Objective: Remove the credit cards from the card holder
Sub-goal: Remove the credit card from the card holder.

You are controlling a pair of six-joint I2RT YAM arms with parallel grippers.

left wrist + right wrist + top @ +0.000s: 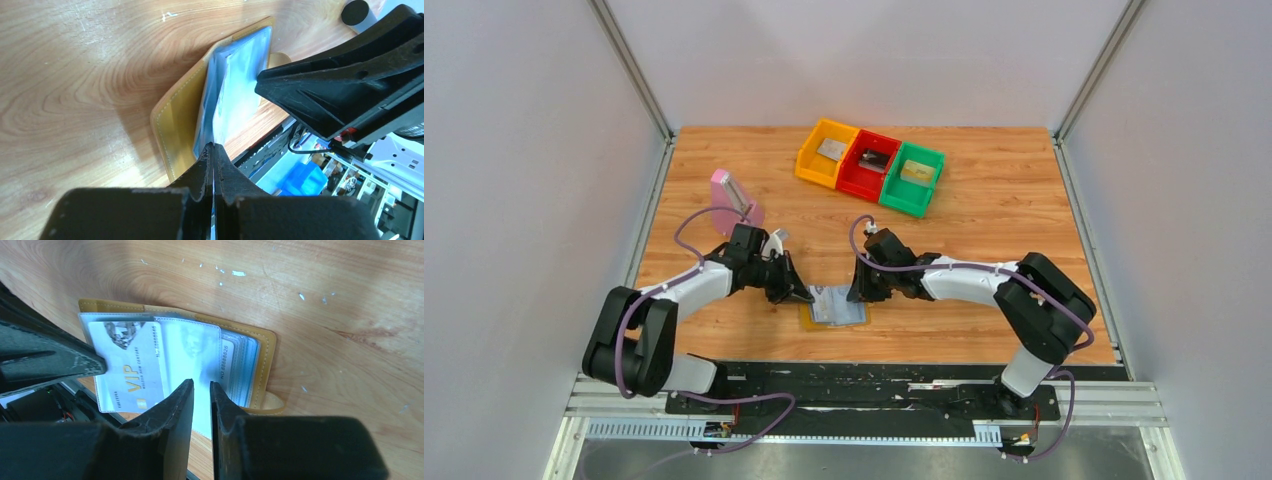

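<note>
We count one open mustard-tan bifold card holder (pixel 836 306) at the wooden table's (pixel 984 250) near edge, with one white VIP card (pixel 132 365) in a clear sleeve (pixel 190 340) (legible only from the right wrist). The left gripper (pixel 213 150) pinches that sleeve's edge. The right gripper's (pixel 201 390) jaws stand narrowly apart, and we cannot tell whether they grip anything. Three plastic bins, a yellow bin (pixel 809 155), a red bin (pixel 854 182) and a green bin (pixel 921 207), hold one flat card (pixel 831 149) each.

Scuffed wood-grain table (pixel 984 230), stitched leather-look card holder (pixel 267 350) — glossy clear plastic sleeves (pixel 192 347), smooth credit card (pixel 132 370)
</note>
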